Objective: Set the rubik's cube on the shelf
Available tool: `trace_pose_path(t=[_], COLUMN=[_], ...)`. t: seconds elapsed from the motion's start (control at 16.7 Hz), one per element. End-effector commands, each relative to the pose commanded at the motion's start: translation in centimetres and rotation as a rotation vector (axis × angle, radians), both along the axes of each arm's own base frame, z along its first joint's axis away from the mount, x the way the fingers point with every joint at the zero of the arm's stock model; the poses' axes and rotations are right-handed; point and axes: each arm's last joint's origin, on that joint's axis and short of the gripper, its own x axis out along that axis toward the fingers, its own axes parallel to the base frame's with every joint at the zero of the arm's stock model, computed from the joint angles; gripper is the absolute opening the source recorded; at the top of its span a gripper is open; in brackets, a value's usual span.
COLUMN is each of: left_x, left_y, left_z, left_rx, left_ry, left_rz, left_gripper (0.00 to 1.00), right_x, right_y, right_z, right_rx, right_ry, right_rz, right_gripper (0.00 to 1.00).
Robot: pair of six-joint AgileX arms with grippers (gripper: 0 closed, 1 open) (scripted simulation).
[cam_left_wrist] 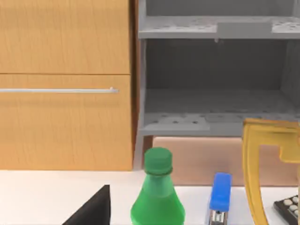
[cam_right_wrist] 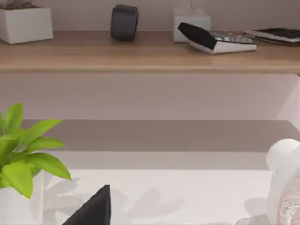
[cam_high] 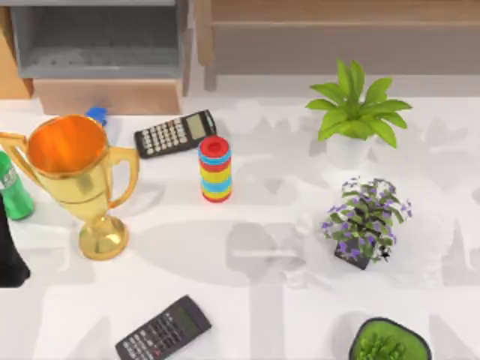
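The rubik's cube is out of view. The shelf (cam_high: 337, 13) is a wide light-brown wooden ledge along the back right of the table, with a grey-brown panel under it. In the right wrist view the shelf (cam_right_wrist: 140, 56) carries a white pot, a dark roll and a calculator. My left arm (cam_high: 9, 255) is a dark shape at the table's left edge, beside the green bottle (cam_high: 11, 193). A dark part of my left gripper (cam_left_wrist: 93, 211) faces the bottle (cam_left_wrist: 157, 197) and the wooden cabinet. A dark part of my right gripper (cam_right_wrist: 93, 208) points toward the shelf.
A gold trophy (cam_high: 75, 172), a ring stack (cam_high: 215, 169), two calculators (cam_high: 175, 133) (cam_high: 163, 330) and a blue stapler (cam_high: 96, 115) stand left and centre. Two potted plants (cam_high: 356, 112) (cam_high: 365, 219) and a green pot (cam_high: 388, 341) stand right. A grey-lined compartment (cam_high: 97, 37) is back left.
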Motion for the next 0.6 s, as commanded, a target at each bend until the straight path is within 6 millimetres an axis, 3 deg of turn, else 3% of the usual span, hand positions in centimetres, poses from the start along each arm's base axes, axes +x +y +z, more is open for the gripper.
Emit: trace_pose_path(t=[0.3, 0.6], left_x=[0.2, 2.1], left_y=[0.1, 0.9], left_z=[0.8, 4.2], left_rx=[0.043, 0.241], left_ry=[0.002, 0.010], left_rz=[0.008, 0.025], left_gripper=[1.00, 1.00], right_x=[0.0, 0.0], right_y=[0.0, 0.0], right_z=[0.0, 0.0], right_rx=[0.000, 0.000], right_ry=[0.000, 0.000], right_rz=[0.000, 0.000], right_gripper=[1.00, 1.00])
